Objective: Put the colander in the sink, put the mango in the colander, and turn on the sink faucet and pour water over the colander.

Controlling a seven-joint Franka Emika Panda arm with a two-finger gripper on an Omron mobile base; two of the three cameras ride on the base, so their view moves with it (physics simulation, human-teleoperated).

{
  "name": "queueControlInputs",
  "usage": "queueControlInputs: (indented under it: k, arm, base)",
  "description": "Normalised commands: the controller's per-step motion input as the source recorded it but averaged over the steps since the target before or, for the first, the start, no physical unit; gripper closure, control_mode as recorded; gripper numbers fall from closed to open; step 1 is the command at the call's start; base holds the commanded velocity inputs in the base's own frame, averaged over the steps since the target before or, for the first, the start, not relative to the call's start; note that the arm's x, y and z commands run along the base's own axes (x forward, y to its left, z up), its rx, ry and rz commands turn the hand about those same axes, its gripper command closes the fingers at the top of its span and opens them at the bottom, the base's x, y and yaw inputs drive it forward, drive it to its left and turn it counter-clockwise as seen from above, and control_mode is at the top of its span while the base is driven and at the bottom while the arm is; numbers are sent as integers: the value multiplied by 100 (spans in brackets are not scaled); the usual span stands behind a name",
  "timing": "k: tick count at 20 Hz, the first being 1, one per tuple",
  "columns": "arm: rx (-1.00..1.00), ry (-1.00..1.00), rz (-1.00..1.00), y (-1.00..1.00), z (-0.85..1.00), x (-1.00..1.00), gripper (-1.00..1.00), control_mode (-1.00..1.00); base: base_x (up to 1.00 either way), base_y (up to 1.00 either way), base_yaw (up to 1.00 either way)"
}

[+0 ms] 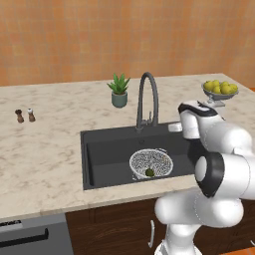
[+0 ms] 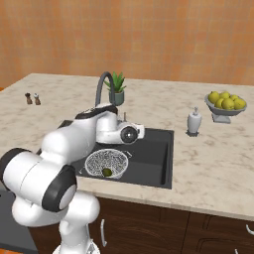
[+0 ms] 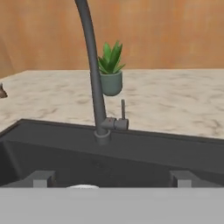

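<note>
The dark grey sink (image 1: 99, 154) holds the white-silver mesh colander (image 1: 151, 163) near its front middle. The small olive-green mango (image 1: 149, 172) lies inside the colander, which also shows in the right base view (image 2: 106, 162) with the mango (image 2: 106, 172). The dark gooseneck faucet (image 1: 148, 99) stands behind the basin, and its small side lever (image 3: 123, 109) points upright. My gripper (image 3: 112, 179) is open with nothing between its fingers. It hovers over the sink's right rear (image 1: 174, 128), facing the faucet (image 3: 94, 78) and still apart from it. No water stream is in view.
A potted plant (image 1: 119, 91) stands behind the faucet. A grey bowl of yellow fruits (image 1: 219, 89) sits at the far right, a white soap dispenser (image 2: 194, 122) right of the sink, and two small shakers (image 1: 25, 115) at the left.
</note>
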Motion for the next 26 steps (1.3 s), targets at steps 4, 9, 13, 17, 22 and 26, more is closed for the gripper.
queueControlInputs:
  k: [4,9,13,17,22,26]
  arm:
    - [3,-21,-5,-4,12,7,-100,-100]
    - [2,-18,0,3,6,14,-100,-100]
    - [0,-7,-1,8,0,17,-100,-100]
    - [0,-1,0,8,0,9,-100,-100]
    - [0,0,0,4,0,10,-100,-100]
    - [0,0,0,0,0,2,-100,-100]
  base:
    - [0,0,0]
    - [0,0,0]
    - [0,0,0]
    - [0,0,0]
    - [0,0,0]
    - [0,0,0]
